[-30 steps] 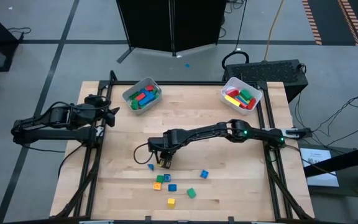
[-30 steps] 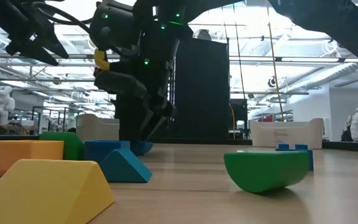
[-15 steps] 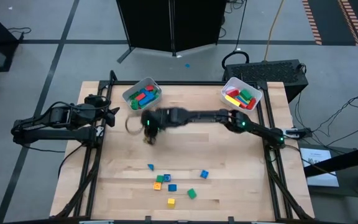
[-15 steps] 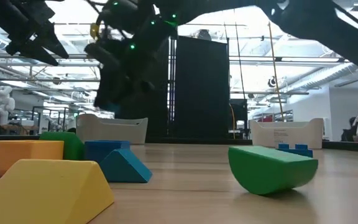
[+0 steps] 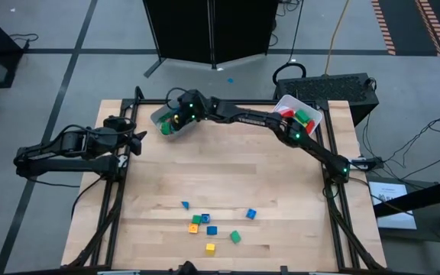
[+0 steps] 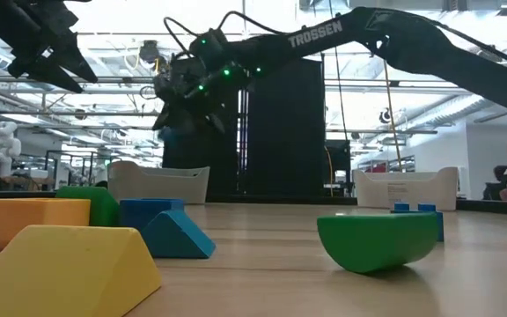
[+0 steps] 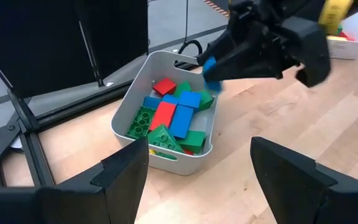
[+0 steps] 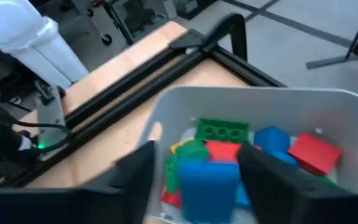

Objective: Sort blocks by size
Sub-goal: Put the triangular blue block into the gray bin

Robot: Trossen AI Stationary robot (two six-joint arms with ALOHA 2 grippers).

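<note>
The right gripper point(image 5: 176, 120) is held above the left white bin point(image 5: 159, 116), and a blue block point(image 8: 209, 186) is seen between its parted fingers, directly over the red, green and blue blocks point(image 7: 173, 118) piled in that bin; whether the block is gripped cannot be told. Well away from this gripper, loose blocks point(image 5: 208, 229) are scattered on the table point(image 5: 281, 191) near its front edge. The left gripper point(image 5: 137, 138) is kept wide open beside the bin, empty.

Two matte-black jointed arms, green indicator lights glowing near the wrist, white "TROSSEN" lettering (low view), looped black cables.
</note>
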